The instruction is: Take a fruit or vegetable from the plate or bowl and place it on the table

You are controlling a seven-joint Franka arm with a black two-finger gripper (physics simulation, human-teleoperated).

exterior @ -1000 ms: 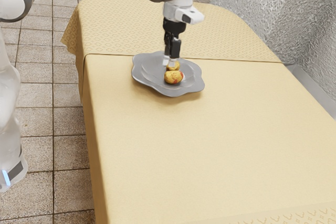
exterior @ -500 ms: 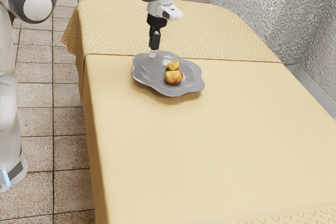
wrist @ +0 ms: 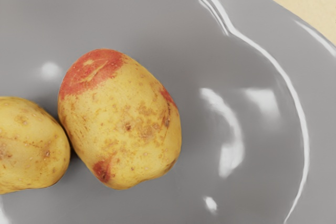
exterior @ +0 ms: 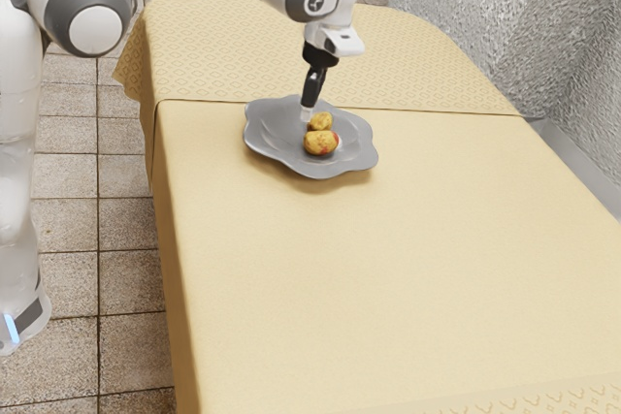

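Note:
My gripper is low over the grey wavy-edged plate, at the exterior view's left of two potatoes. How its fingers stand is not clear. The smaller yellow potato lies close by the fingertips. Beside it is the larger potato with red patches. In the wrist view the red-patched potato and the plain yellow potato lie side by side, seemingly touching, on the plate.
The plate rests on a long table with a yellow cloth. A textured grey wall runs along the table's far side at the exterior view's right.
The hand first swung toward the exterior view's left, then came back toward its right and lower, near the potatoes, tilted differently. Both potatoes have stayed where they were on the plate.

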